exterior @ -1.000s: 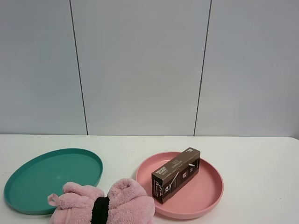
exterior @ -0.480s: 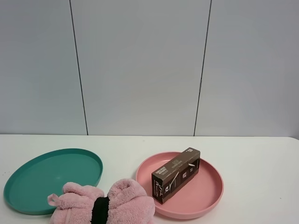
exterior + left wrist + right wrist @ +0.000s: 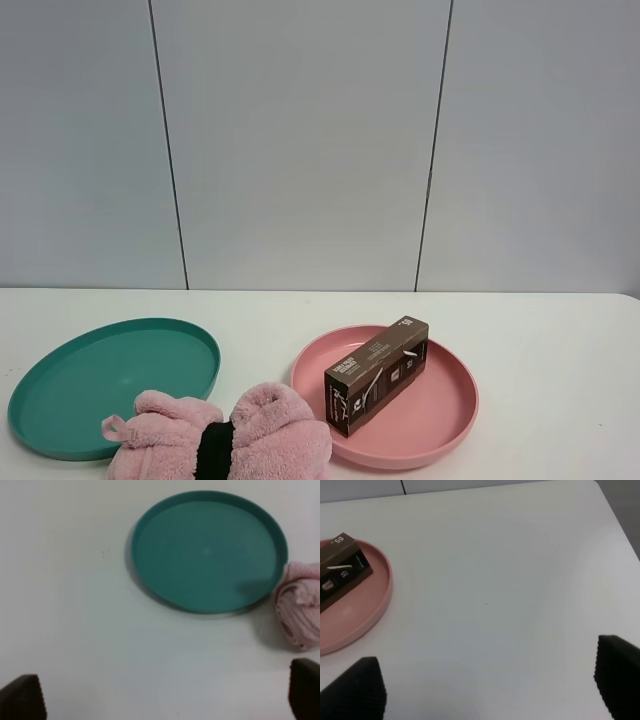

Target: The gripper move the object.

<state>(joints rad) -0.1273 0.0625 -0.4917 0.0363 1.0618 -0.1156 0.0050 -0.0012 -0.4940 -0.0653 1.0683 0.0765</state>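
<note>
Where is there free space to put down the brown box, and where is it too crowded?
The green plate is bare inside, apart from the pink plush overlapping its near rim. The white table right of the pink plate is also free. The front, between the plush and the brown box, is crowded.

Big white table (image 3: 560,340) at the bottom, smooth & plain. Behind it a pale grey-blue wall (image 3: 300,150) made of wide panels, w/ thin dark lines (image 3: 434,150) going up between them. Light is soft & even, only faint shadows.
</note>
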